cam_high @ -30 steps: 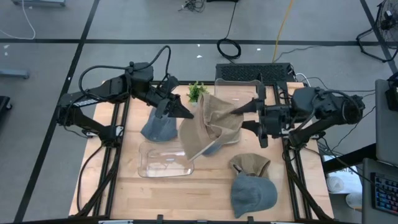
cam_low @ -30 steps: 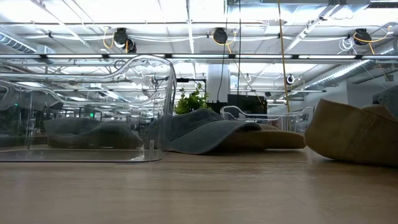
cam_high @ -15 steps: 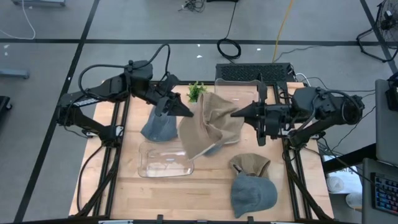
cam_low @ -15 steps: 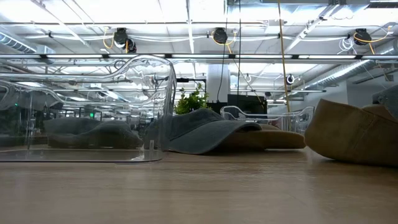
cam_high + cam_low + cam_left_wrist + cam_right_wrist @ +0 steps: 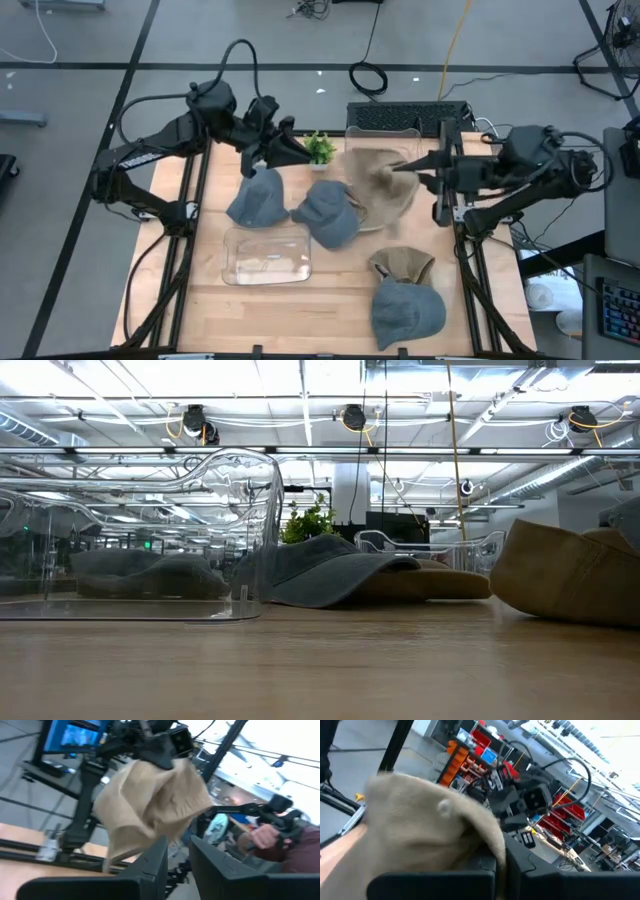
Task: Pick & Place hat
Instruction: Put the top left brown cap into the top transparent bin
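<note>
A tan hat (image 5: 382,186) hangs bunched from my right gripper (image 5: 400,168), which is shut on it above the table's far right part. The left wrist view shows the tan hat (image 5: 152,805) dangling in the air under that gripper (image 5: 167,751). My left gripper (image 5: 290,153) is open and holds nothing, up near the far edge beside a small plant (image 5: 320,148). Two blue hats (image 5: 328,212) (image 5: 258,198) lie on the table at mid-left. My right gripper pinches the tan hat's top edge (image 5: 172,766) between its two fingers, coming level from the table's right. Folded cloth fills the gap between the fingers (image 5: 497,851); how many layers cannot be told. The hat hangs slack below the fingers, lifted off the table.
A clear tray (image 5: 267,256) sits near the middle toward the near edge, large in the low view (image 5: 150,530). A second clear bin (image 5: 385,136) stands at the far edge. A tan hat (image 5: 402,264) and a blue hat (image 5: 406,310) lie at the near right.
The tan hat was stretched between both grippers; it now hangs from the right one alone. My right gripper pulled back toward the table's right and far edge, bunching the hat and uncovering a blue hat. My left gripper drew away toward the far edge.
</note>
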Available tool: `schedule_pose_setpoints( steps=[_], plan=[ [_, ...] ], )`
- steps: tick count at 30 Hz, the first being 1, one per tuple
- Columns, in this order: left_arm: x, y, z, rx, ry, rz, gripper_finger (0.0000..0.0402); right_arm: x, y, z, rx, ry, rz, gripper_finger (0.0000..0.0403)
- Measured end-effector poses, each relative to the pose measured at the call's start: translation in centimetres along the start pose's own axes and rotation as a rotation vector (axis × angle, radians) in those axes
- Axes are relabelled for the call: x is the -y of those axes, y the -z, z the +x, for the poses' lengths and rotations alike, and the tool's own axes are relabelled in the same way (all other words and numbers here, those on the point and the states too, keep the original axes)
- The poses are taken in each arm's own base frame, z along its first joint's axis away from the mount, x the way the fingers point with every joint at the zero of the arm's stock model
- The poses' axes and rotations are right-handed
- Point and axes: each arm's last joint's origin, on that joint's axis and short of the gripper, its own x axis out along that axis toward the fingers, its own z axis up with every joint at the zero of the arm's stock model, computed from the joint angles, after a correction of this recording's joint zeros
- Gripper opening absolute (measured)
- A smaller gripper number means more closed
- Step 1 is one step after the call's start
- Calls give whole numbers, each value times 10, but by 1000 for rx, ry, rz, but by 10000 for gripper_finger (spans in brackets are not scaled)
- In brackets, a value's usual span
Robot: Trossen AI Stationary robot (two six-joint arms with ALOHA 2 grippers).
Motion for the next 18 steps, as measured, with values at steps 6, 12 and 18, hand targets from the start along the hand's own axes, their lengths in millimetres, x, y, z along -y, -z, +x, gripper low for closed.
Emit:
schedule_pose_setpoints(
  steps=[6,12,18],
  plan=[
    [-15,-4,-11,0,-72,20,85,4,1,-5,-48,98,85,0],
    [-22,-8,-19,-8,-58,9,85,7,4,-3,-246,158,144,0],
    [-26,-11,-25,-28,-19,-49,85,16,0,10,-376,205,239,0]
  ],
)
